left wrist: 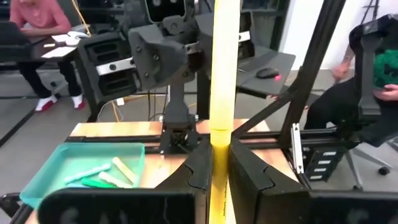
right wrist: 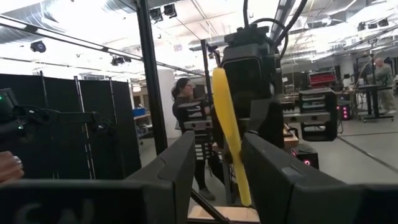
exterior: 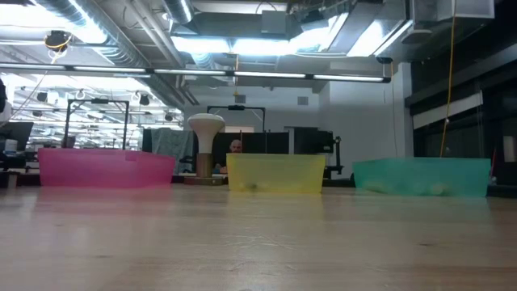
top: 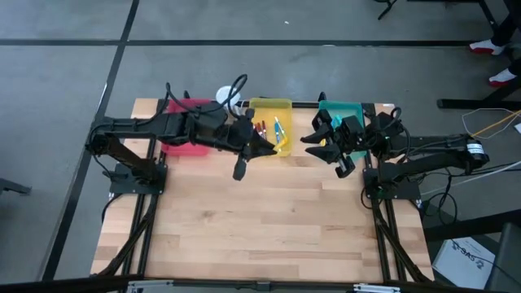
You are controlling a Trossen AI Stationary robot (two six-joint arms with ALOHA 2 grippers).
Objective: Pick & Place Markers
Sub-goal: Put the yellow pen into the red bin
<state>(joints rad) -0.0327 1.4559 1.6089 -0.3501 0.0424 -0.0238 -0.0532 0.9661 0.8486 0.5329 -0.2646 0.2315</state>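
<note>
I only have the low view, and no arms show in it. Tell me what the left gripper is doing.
Observer: The left gripper is off the tabletop beside the yellow tray, its fingers shut on a yellow marker held upright.
Operator: Now report the right one.
Observer: The right gripper is by the teal tray, facing the left one. The same yellow marker sits tilted between its fingers, not gripped.

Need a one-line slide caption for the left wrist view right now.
Left tool shut on a yellow marker, teal tray with markers and the right arm beyond.
</note>
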